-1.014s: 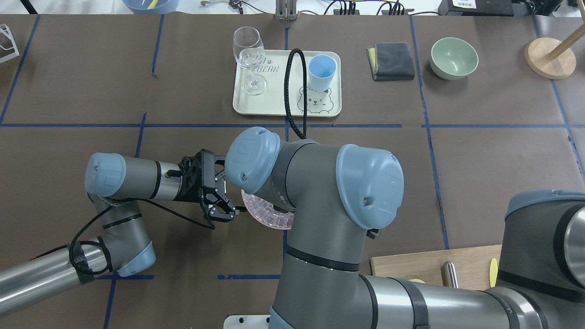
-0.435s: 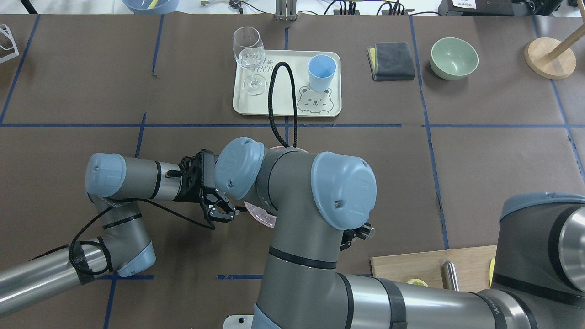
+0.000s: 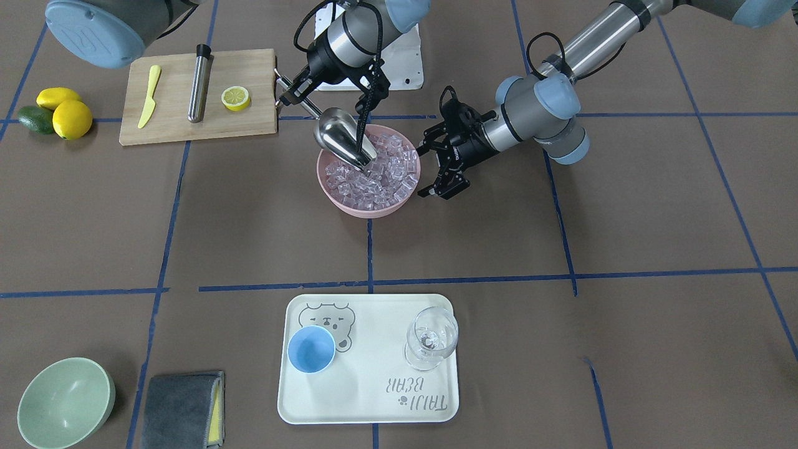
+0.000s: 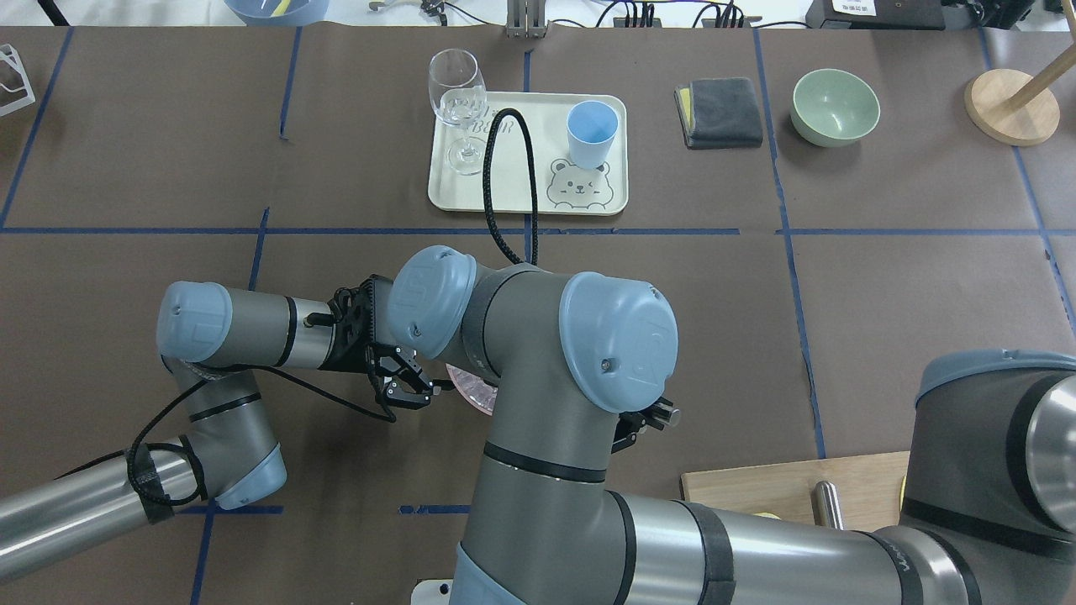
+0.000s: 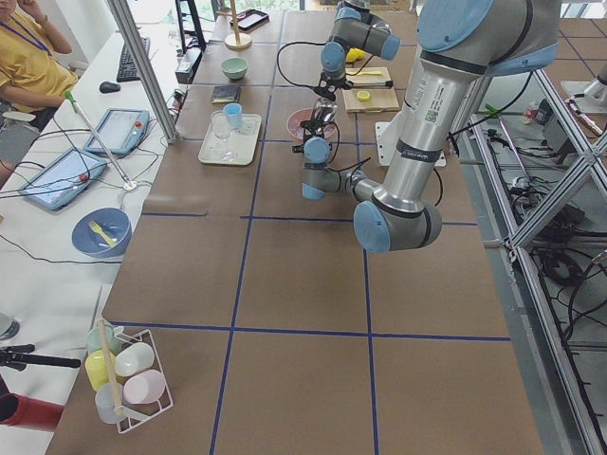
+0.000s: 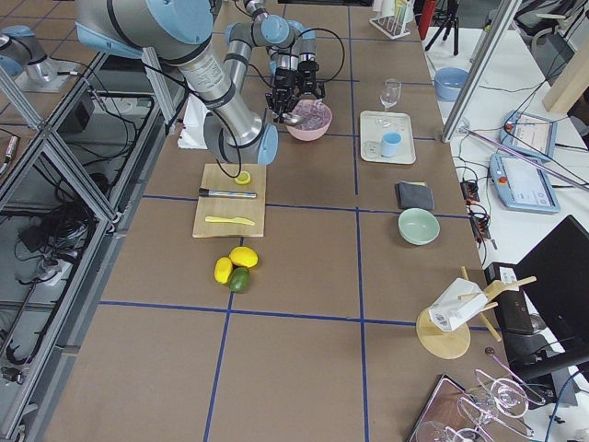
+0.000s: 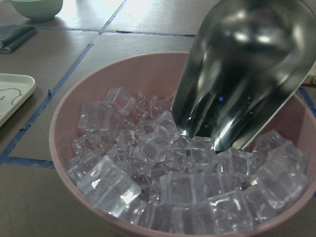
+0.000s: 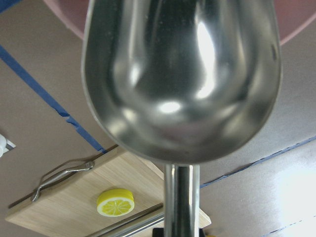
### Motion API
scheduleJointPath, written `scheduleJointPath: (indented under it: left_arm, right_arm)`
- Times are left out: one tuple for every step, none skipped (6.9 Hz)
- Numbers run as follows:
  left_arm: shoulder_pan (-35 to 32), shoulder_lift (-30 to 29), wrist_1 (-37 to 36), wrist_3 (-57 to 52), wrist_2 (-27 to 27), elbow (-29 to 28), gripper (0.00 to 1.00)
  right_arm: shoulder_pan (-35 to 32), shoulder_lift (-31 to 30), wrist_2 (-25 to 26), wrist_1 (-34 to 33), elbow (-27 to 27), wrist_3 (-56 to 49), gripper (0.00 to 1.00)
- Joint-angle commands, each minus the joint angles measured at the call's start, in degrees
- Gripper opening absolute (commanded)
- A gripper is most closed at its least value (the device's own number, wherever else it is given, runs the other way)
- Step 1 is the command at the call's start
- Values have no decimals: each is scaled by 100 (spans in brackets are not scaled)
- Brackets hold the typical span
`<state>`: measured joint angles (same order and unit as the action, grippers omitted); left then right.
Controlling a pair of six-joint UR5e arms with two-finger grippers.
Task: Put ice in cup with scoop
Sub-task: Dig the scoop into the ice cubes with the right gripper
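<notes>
The steel scoop (image 3: 340, 137) points steeply down into a pink bowl (image 3: 327, 181) with its front lip among the ice (image 3: 380, 178). My right gripper (image 3: 293, 93) is shut on the scoop's rod handle, just behind the bowl. In the left wrist view the scoop (image 7: 247, 74) touches the clear ice (image 7: 163, 182) at the bowl's far side. No cubes show in the scoop's trough (image 8: 180, 74). My left gripper (image 3: 439, 165) stands open beside the bowl's rim with nothing between its fingers. The light-blue cup (image 3: 311, 349) stands upright on the cream tray (image 3: 374, 399), far from both grippers.
A wine glass (image 3: 431, 340) shares the tray with the cup. A wooden board (image 3: 249, 128) beside the bowl carries a lemon half (image 3: 235, 97), a yellow knife and a steel cylinder (image 3: 199, 81). A green bowl (image 3: 65, 402) and grey cloth (image 3: 177, 408) lie at the near corner.
In the overhead view my right arm has swung left and now covers nearly all of the pink bowl. The left arm has stayed put.
</notes>
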<state>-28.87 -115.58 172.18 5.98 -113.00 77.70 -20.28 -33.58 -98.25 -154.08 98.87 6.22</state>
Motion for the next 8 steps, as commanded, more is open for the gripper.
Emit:
scheduleJointPath:
  left_arm:
    - [5, 0, 0, 0, 6, -9, 99]
    - [5, 0, 0, 0, 6, -9, 99]
    - [5, 0, 0, 0, 6, -9, 99]
    - [5, 0, 0, 0, 6, -9, 99]
    - [5, 0, 0, 0, 6, -9, 99]
    - [-4, 0, 0, 0, 6, -9, 99]
    - [5, 0, 0, 0, 6, -9, 99]
    - [-4, 0, 0, 0, 6, -9, 99]
  right_arm:
    - [-116, -17, 42, -157, -34, -25, 0]
    - [-116, 0, 60, -140, -87, -33, 0]
    - [-107, 26, 69, -97, -174, -33, 0]
    - [-107, 236, 69, -62, -436, -33, 0]
    - [-107, 420, 52, -44, -639, -25, 0]
    - [-99, 440, 51, 148, -745, -25, 0]
    - [-99, 440, 69, 489, -1007, -25, 0]
    - [-107, 422, 86, 640, -1080, -25, 0]
